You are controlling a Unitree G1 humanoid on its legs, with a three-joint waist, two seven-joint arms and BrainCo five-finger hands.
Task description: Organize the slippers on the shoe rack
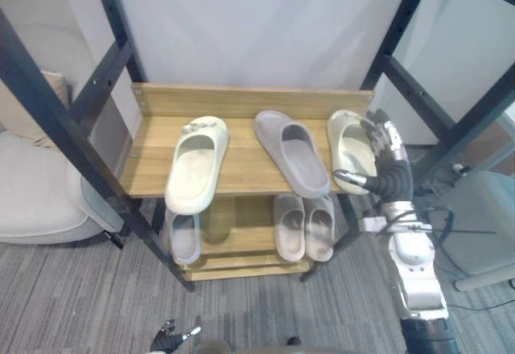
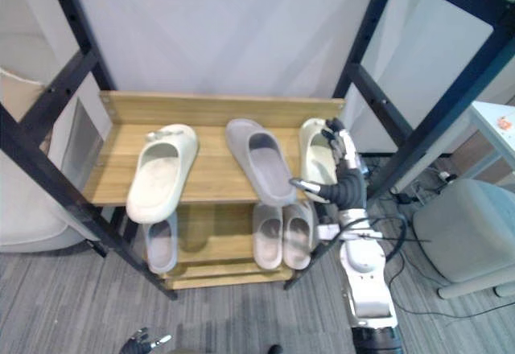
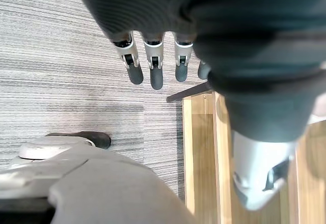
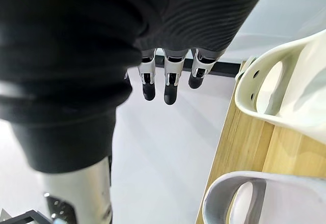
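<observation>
At 3 o'clock on the top shelf (image 1: pixel 241 173) of the shoe rack (image 1: pixel 241 99), your right hand (image 1: pixel 388 159) stands just beside the right cream slipper (image 1: pixel 352 149). Its fingers are straight, its thumb is spread wide and it holds nothing; you cannot tell whether it touches the slipper's edge. That reads as a hand set to nudge or take this slipper. Its mate, the left cream slipper (image 1: pixel 195 163), lies well apart at 9 o'clock with its heel hanging over the front edge. A slanted grey slipper (image 1: pixel 292 151) lies between the two.

Count three slippers up top: two cream, one grey. On the lower shelf (image 1: pixel 237 229) count three more, all grey: a lone grey slipper (image 1: pixel 185 237) at 9 o'clock and a grey pair (image 1: pixel 290 225) side by side towards 3 o'clock. That makes six in all, two cream and four grey. The slanted one likely belongs beside the lone one below.

Your left hand (image 1: pixel 169 339) hangs low at 6 o'clock over the carpet (image 1: pixel 80 290), fingers relaxed and empty.
</observation>
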